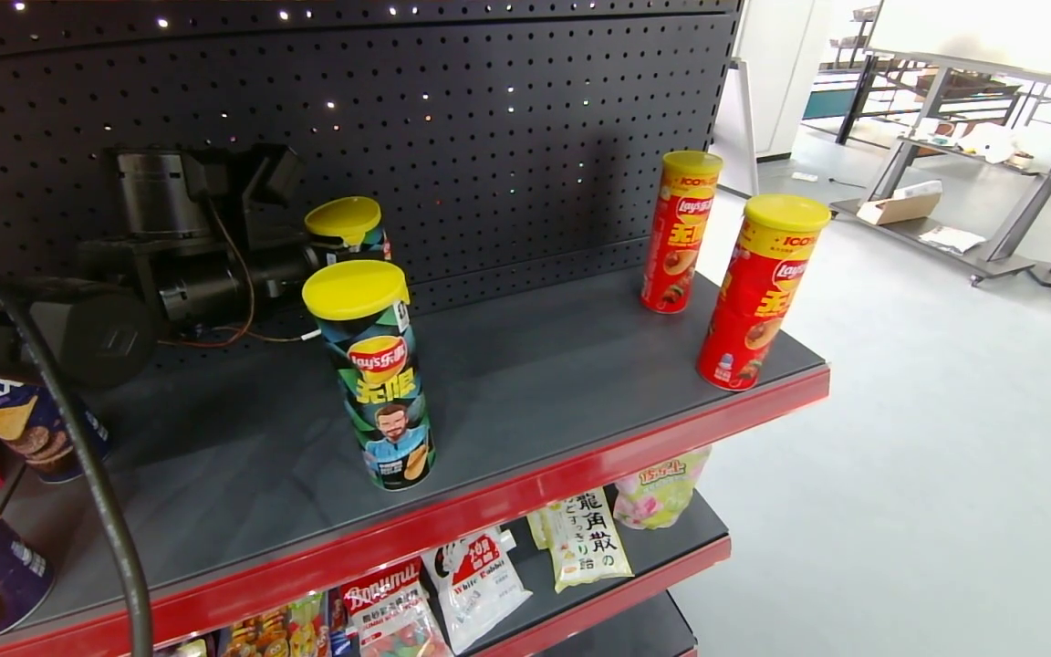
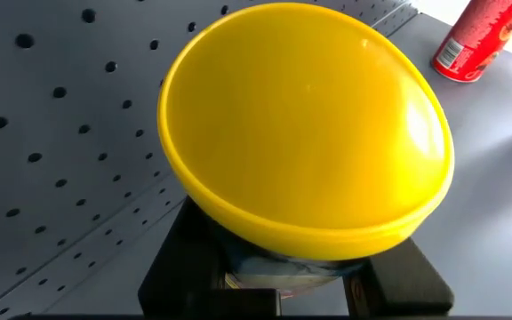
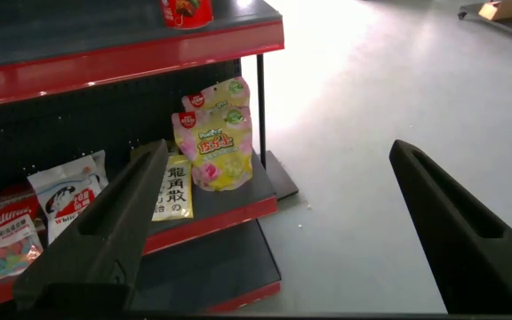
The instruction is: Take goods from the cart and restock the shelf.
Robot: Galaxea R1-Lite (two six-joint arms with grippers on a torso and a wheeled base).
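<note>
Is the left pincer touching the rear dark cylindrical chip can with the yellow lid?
Touching. In the left wrist view, the left pincer clamps the rear dark cylindrical chip can, black fingers against both sides below the lid.

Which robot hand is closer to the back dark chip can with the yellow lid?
Left. The left gripper clamps the dark yellow-lidded chip can; the right gripper hangs open down by the lower shelf.
</note>
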